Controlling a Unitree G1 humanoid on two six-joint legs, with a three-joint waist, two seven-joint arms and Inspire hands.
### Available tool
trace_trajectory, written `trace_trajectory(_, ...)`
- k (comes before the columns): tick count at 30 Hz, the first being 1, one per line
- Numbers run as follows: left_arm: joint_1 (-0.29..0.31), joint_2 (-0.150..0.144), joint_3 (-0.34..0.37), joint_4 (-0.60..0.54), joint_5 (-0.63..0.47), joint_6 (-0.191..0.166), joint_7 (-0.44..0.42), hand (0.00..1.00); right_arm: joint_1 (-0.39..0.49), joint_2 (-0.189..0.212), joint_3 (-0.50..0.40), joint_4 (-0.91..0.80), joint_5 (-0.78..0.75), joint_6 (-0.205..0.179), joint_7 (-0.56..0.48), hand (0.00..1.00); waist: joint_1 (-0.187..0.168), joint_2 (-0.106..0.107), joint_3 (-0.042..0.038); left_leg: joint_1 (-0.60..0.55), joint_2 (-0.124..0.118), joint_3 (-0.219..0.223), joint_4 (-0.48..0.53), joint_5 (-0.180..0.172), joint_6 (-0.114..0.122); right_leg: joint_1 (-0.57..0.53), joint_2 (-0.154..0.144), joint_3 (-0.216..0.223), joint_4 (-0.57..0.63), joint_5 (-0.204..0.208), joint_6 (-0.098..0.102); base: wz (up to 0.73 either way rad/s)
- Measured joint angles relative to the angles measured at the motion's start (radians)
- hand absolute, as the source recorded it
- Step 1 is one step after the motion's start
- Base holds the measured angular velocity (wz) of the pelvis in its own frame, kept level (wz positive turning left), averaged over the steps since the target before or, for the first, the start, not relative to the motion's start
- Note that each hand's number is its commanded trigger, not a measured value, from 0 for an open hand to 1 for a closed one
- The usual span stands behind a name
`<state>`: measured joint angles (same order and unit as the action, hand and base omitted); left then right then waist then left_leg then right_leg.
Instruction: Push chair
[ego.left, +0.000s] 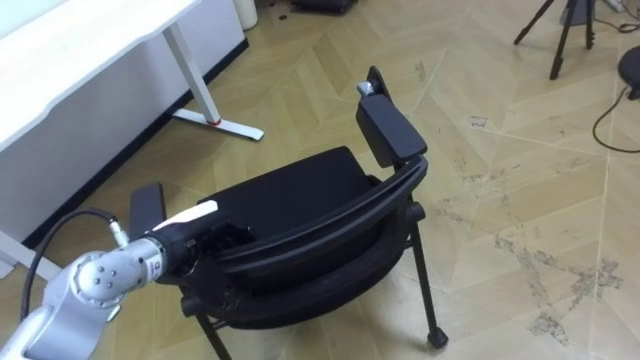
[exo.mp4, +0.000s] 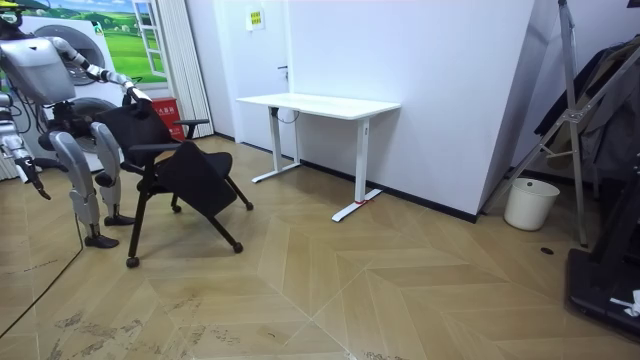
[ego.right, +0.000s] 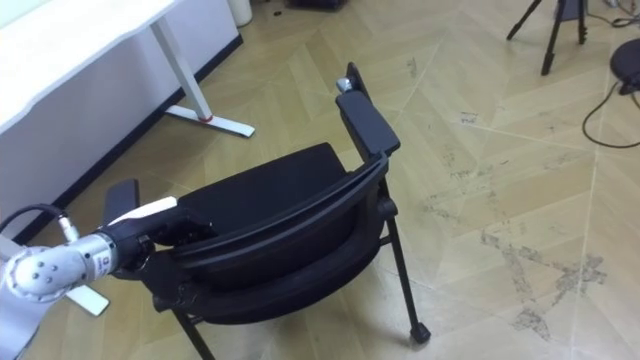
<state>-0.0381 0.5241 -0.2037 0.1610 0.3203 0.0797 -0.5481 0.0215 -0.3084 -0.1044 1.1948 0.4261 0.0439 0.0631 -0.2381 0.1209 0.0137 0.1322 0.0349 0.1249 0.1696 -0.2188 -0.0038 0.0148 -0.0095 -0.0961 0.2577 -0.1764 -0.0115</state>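
A black chair (ego.left: 290, 195) with armrests stands on the wood floor right in front of me, its seat facing away toward the white desk (ego.left: 60, 50). My left hand (ego.left: 205, 233) rests at the left end of the curved backrest rim (ego.left: 340, 222), dark fingers curled over it. In the room view I stand behind the chair (exo.mp4: 170, 160) at the room view's left, left hand (exo.mp4: 130, 93) reaching to its back. My right hand (exo.mp4: 33, 175) hangs at my side.
The desk's white foot (ego.left: 220, 123) lies on the floor just beyond the chair. A tripod (ego.left: 565, 30) and cables sit at the far right. A white bin (exo.mp4: 530, 203) stands by the wall, a dark rack beside it.
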Motion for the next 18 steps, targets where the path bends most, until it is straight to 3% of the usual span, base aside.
trace_trajectory(6, 0.002, -0.001, 0.004, -0.014, 0.025, 0.001, 0.016, 1.0, -0.002, -0.013, 0.001, -0.146, -0.325, 0.006, -0.102, 0.0, 0.008, -0.015, 0.0001, -0.003, -0.01, 0.005, 0.012, 0.001, 0.003, -0.003, -0.011, 0.0, 0.019, -0.009, 0.005, 0.02)
trace_trajectory(8, 0.001, -0.001, 0.013, -0.019, 0.028, 0.001, 0.024, 1.0, -0.003, -0.016, 0.001, -0.29, -0.436, 0.021, -0.151, 0.0, 0.017, -0.028, -0.0061, -0.01, -0.014, 0.03, 0.016, 0.001, 0.003, -0.032, -0.018, 0.014, 0.045, -0.021, 0.011, -0.14)
trace_trajectory(12, 0.0, 0.004, 0.017, -0.026, 0.043, 0.001, 0.039, 1.0, -0.002, -0.019, -0.022, -0.5, -0.55, 0.017, -0.242, 0.0, 0.019, -0.046, -0.0112, -0.018, -0.015, 0.039, 0.018, 0.001, 0.004, -0.042, -0.019, 0.016, 0.051, -0.024, 0.016, -0.05)
trace_trajectory(18, 0.039, -0.003, 0.043, -0.068, 0.068, -0.006, 0.074, 1.0, 0.019, -0.046, -0.122, -0.863, -0.624, 0.016, -0.356, 0.0, 0.016, -0.042, -0.0149, -0.034, -0.016, 0.042, 0.02, -0.001, 0.009, -0.052, -0.02, 0.017, 0.054, -0.015, 0.008, 0.0)
